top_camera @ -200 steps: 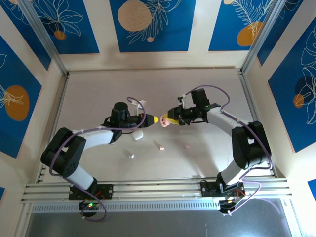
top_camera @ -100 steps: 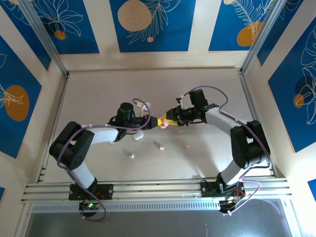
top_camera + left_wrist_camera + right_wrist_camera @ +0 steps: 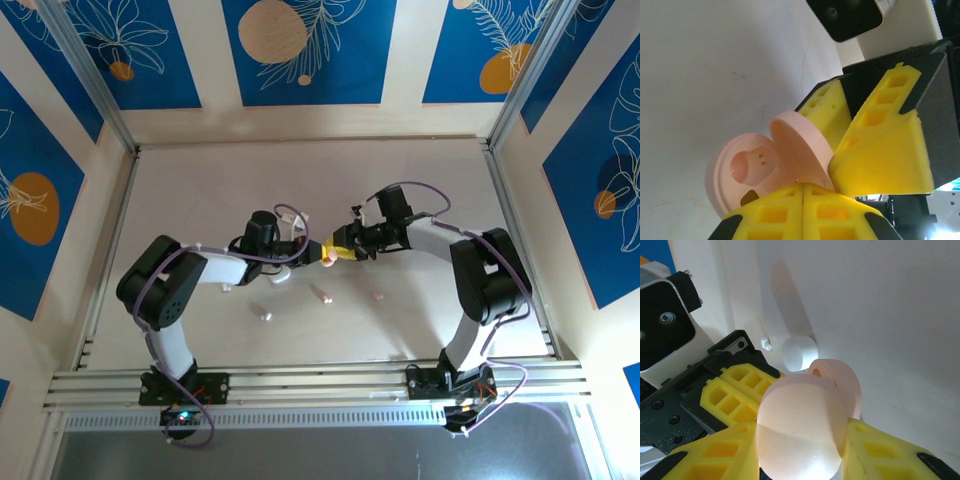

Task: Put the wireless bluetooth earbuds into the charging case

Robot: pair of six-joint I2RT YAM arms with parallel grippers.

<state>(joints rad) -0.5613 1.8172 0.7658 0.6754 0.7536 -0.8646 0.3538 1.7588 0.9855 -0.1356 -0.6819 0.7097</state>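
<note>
1. Two pale pink earbuds lie loose on the table [image 3: 420,180]. One [image 3: 320,293] is just on the near side of where the two grippers meet, and the other [image 3: 377,296] is further right. Neither is touched.
2. A white earbud [image 3: 265,314] lies to the left and nearer the arm bases, apart from both pincers. All three are tiny, stubby plastic pieces, smooth and matte.
3. The pink charging case [image 3: 745,170] is held up off the table with its lid hinged open. It is pebble-shaped with a smooth satin shell. The base half shows a rounded well with two tiny contact dots in it.
4. The right gripper [image 3: 338,251] is clamped on this case — its yellow ribbed fingers bracket the shell on both sides, seen from the right wrist.
5. The left gripper [image 3: 803,200] has its fingers pressed together with no gap between the tips. The tips are at the lower edge of the case's base half, and I cannot tell whether anything is pinched between them.
6. A white case [image 3: 799,353], closed and rounded, sits on the table just on the near side of the left gripper's wrist in the top view.
7. The table is pale, matte and lightly scuffed.
</note>
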